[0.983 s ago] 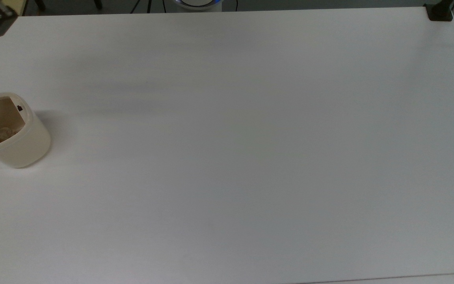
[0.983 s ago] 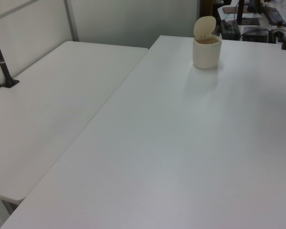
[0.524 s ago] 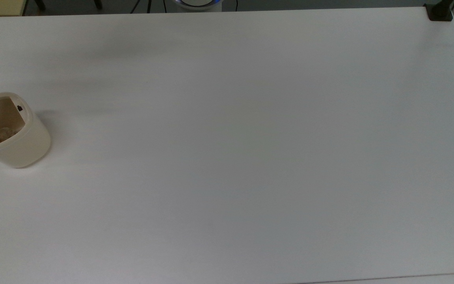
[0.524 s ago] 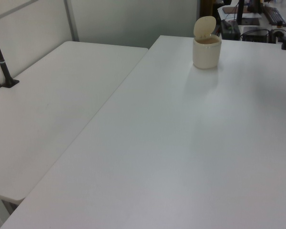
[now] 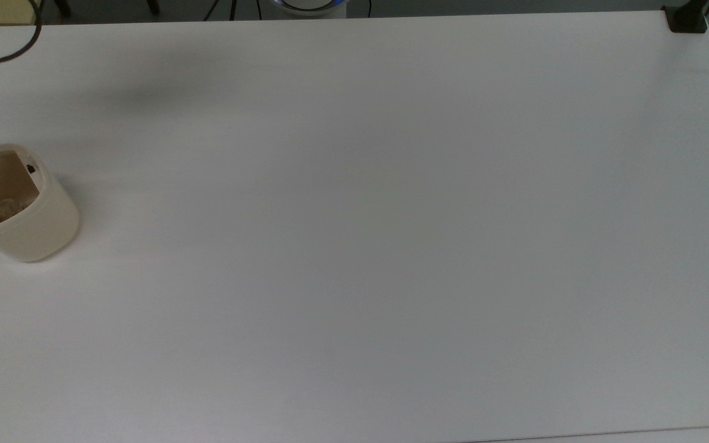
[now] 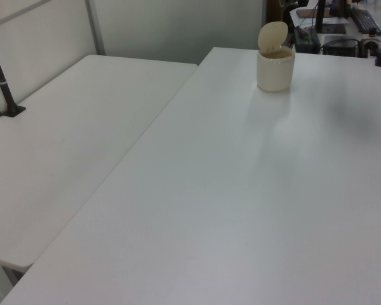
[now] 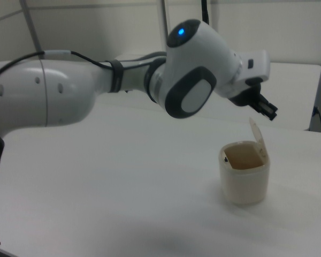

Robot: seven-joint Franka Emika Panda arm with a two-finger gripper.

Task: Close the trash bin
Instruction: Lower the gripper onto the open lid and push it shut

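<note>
one trash bin [image 5: 19, 206], cream, at the top view's far left edge on the white table [image 5: 391, 246], mouth open with a small black tab [image 5: 30, 168] on the inner rim and a pale crumpled lump [image 5: 7, 209] lying at the bottom. a loop of dark cable [image 5: 4, 49] at the top view's upper left corner, a black clamp [image 5: 687, 18] at the upper right corner. in the left view, two white tables side by side, the second table [image 6: 70, 140] to the left view's left with a black post [image 6: 1, 79] clamped at its edge; same trash bin [image 6: 275, 68] far back toward the left view's right, lid [image 6: 272, 35] raised upright above the mouth, which the top view cannot make plain; inside not visible from here. in the right view alone, one white robot arm [image 7: 123, 80] reaching from the right view's left, blue light on its joint, gripper [image 7: 262, 107] dark, hanging just above and apart from the raised lid [image 7: 258, 138], holding nothing; cannot tell how far its fingers are parted. trash bin [image 7: 244, 171] below it at the right view's right, standing upright on the table, lid tilted back from the far rim, brown interior showing, black tab [image 7: 225, 158] on the near-left inner rim. counted: one bin, one lid, one arm, one gripper, two tables.
</note>
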